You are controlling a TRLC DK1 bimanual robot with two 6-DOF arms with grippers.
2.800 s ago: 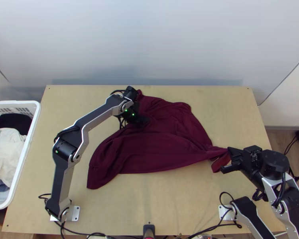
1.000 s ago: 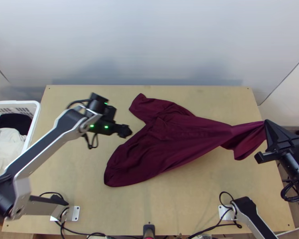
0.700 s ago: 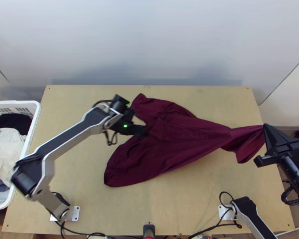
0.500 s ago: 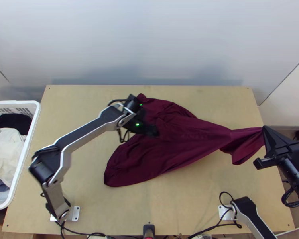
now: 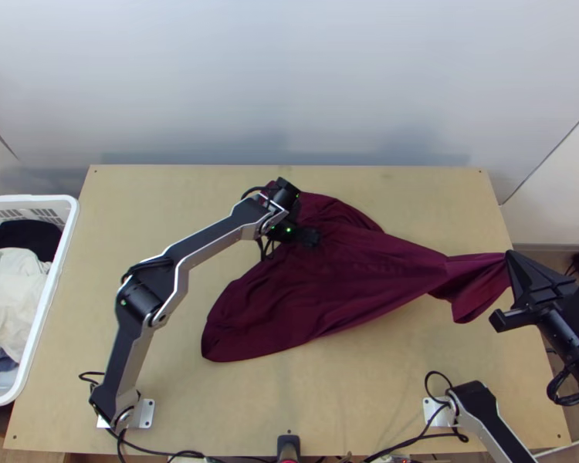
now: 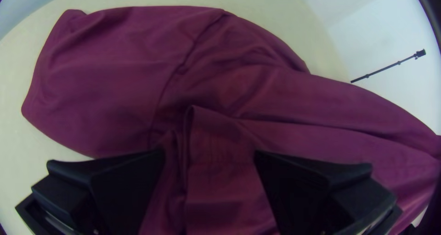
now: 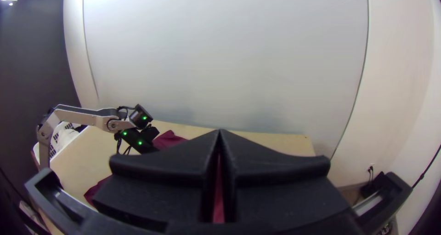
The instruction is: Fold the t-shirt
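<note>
The dark red t-shirt [image 5: 328, 282] lies creased and partly bunched across the middle of the table, its right end drawn up and off toward the right edge. My left gripper [image 5: 309, 237] is low over the shirt's upper left part. In the left wrist view my left gripper [image 6: 209, 159] stands open, with a raised fold of the t-shirt [image 6: 216, 138] between its fingers. At the table's right edge my right gripper [image 5: 510, 255] is shut on the shirt's right end. In the right wrist view my right gripper [image 7: 219, 134] has its fingers together, red cloth showing between them.
A white basket [image 5: 67, 231] with dark and light clothes stands at the table's left side. Bare wood of the table [image 5: 158, 208] surrounds the shirt. Cables run along the near edge. A small black device [image 5: 288, 446] sits at the near edge's middle.
My left gripper has swung away from the shirt, then back right over it. The right gripper has moved right and up the picture, pulling the cloth along; lately it has come slightly back down.
</note>
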